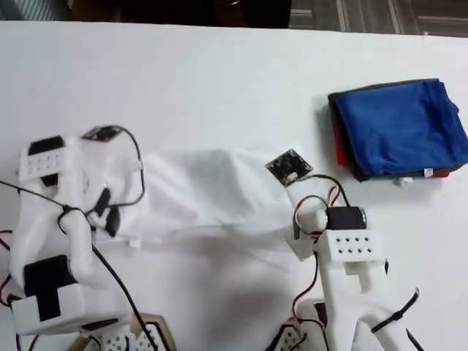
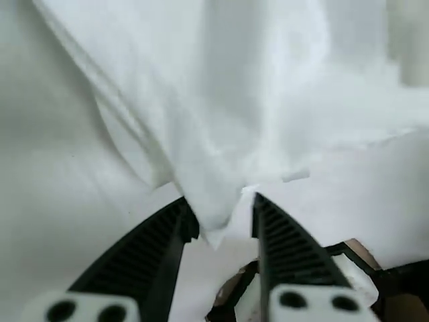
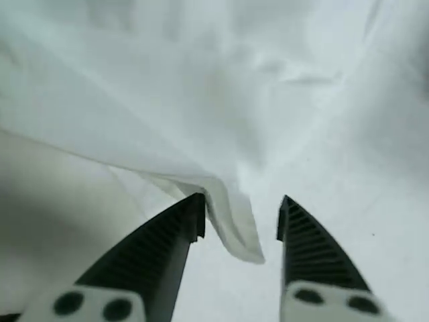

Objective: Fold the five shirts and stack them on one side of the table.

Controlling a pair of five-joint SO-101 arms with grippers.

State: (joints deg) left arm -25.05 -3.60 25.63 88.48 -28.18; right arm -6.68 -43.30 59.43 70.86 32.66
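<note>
Beside the folded stack (image 1: 398, 128), toward the arms and apart from it, the white shirt (image 1: 212, 194) lies crumpled lengthwise on the tabletop (image 1: 219, 73), not yet folded. It looks light, thin and limp. It will likely sag and bunch when lifted, and may slide on the smooth surface. Best hold is probably the hem or corners, pinching through all layers.

The left tool (image 2: 224, 215) is at the shirt end far from the stack. Its jaws are part open with a fabric corner between them, not clamped. The right tool (image 3: 241, 215) is at the shirt end nearer the stack. It is part open, and a folded edge hangs between the jaws beside one finger.

The stack has a blue shirt on top with red and dark layers under it. It could be knocked if the right arm swings toward it. A loose cable (image 1: 121, 285) by the left arm, far from the stack, may snag the cloth.
</note>
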